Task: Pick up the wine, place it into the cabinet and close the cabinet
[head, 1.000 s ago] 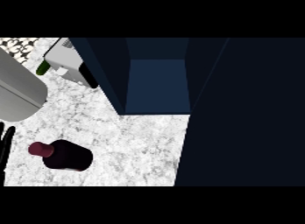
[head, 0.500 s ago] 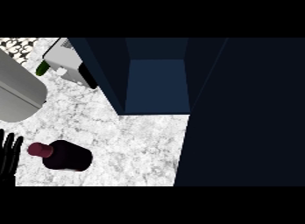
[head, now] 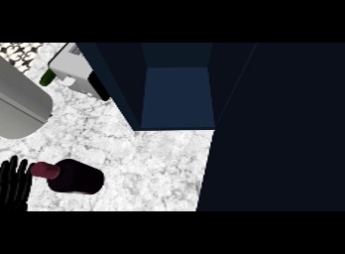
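One wine bottle [head: 74,177], dark maroon with a lighter red cap [head: 45,170], stands on the white marbled counter [head: 157,163] near the lower left of the head view, with the cap toward the left. Just beside the cap is the robot's black left hand [head: 11,187]. Its fingers are straight, close together and pointing up the view, and they hold nothing. Whether they touch the cap cannot be told. The right hand is not visible. Further out, the dark blue cabinet [head: 179,96] stands open across the upper middle, well apart from the bottle, and a broad dark panel [head: 285,129], probably its door, fills the right side. A large grey rounded shape [head: 11,99] and a pale box [head: 77,69] lie at the upper left. The step in hand looks like the reach for the wine. To do it well, the hand should go round the bottle's wider body instead of its cap, and close before lifting. Compared with a second ago, the hand has come in from the left edge toward the bottle, which has not moved.
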You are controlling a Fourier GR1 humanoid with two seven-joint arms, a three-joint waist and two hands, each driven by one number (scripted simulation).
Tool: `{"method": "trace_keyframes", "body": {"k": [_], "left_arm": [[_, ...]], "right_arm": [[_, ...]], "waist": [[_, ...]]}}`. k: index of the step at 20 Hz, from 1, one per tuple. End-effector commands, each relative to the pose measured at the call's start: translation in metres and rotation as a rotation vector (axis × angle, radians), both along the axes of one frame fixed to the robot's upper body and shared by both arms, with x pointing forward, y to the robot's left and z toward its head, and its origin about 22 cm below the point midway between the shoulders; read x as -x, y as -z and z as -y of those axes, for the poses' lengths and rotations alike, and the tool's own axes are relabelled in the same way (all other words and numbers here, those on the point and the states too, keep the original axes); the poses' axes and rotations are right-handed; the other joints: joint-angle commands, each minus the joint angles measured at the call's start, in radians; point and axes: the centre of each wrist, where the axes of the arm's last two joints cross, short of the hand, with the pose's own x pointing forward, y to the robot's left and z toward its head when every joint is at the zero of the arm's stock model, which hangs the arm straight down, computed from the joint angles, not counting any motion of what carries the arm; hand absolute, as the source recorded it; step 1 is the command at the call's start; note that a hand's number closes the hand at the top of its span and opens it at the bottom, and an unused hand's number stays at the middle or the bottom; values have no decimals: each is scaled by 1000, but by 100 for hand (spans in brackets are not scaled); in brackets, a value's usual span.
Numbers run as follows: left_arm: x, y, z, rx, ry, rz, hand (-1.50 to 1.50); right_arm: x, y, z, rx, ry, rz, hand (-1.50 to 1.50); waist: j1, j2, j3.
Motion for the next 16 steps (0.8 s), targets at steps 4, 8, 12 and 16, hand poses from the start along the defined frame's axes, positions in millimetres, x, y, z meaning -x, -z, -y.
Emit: {"method": "trace_keyframes", "body": {"k": [4,8,12,16], "left_arm": [[-5,36,-9,3,-11,-21,-150],[-4,58,-13,-3,-30,-33,-150],[-15,61,-4,31,-12,-30,-150],[-12,78,-18,67,25,-53,-150]], "right_arm": [[38,-26,22,-29,40,108,-150],[34,-23,20,-25,34,111,-150],[38,-21,15,-26,48,96,-150],[42,-16,16,-26,58,98,-150]], "waist": [[-2,1,0],[0,2,1],[2,1,0],[-2,0,1]]}}
